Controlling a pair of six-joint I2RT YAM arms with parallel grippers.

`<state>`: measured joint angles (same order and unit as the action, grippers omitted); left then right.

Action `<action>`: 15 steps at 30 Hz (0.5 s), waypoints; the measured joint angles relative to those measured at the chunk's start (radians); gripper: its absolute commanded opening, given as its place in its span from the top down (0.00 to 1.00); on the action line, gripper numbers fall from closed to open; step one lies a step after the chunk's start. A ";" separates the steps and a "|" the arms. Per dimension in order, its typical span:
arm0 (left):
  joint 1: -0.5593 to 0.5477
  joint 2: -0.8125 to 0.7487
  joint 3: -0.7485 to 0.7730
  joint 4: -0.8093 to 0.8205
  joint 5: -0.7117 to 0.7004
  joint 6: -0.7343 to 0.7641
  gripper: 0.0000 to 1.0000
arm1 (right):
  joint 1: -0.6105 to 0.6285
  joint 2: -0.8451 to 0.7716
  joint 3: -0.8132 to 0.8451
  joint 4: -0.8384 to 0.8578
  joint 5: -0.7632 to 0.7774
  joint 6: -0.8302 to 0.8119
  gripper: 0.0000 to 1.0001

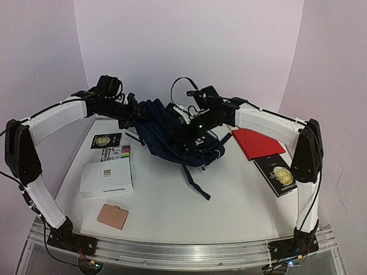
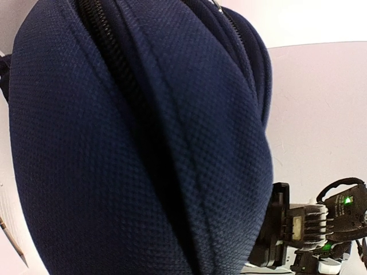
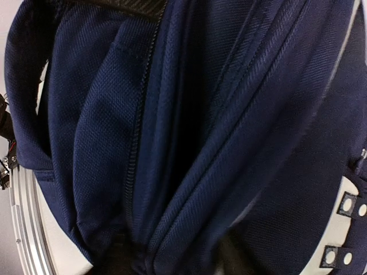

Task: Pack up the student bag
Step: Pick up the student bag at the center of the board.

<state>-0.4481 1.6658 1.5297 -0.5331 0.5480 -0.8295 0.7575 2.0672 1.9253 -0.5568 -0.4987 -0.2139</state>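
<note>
Now, hold the mouth of the student bag (image 1: 172, 142) wide: pull both sides apart evenly, keep the zipper edges taut, avoid dragging it across the table (image 1: 172, 217). Sits bunched at rear centre, pressed against the left claw (image 1: 132, 114) and right claw (image 1: 183, 127) (navy fabric fills both wrist views). The left is pinching cloth; the right is about half open, cannot tell whether it is closing.

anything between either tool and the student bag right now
Nothing visible. The left tool and right tool are both right at the student bag, whose navy fabric fills both wrist views.
</note>
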 measured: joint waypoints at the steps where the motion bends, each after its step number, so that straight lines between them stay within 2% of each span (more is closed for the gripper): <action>1: 0.004 0.000 0.004 -0.005 0.001 0.000 1.00 | -0.002 0.000 0.008 -0.005 0.000 0.005 0.99; 11: 0.048 0.013 0.069 -0.038 0.043 0.022 1.00 | -0.006 -0.008 0.065 -0.012 0.011 0.125 1.00; 12: 0.052 0.018 0.082 -0.046 0.051 0.026 1.00 | -0.007 -0.012 0.066 -0.012 0.010 0.139 0.95; 13: 0.055 0.023 0.097 -0.054 0.061 0.029 1.00 | -0.008 -0.017 0.068 -0.013 0.008 0.156 0.78; 15: 0.062 0.038 0.133 -0.069 0.086 0.037 1.00 | -0.011 -0.027 0.070 -0.012 0.002 0.185 0.33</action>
<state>-0.3864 1.7042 1.6622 -0.6019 0.6344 -0.7925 0.7463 2.0405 1.9953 -0.5692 -0.4963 -0.0285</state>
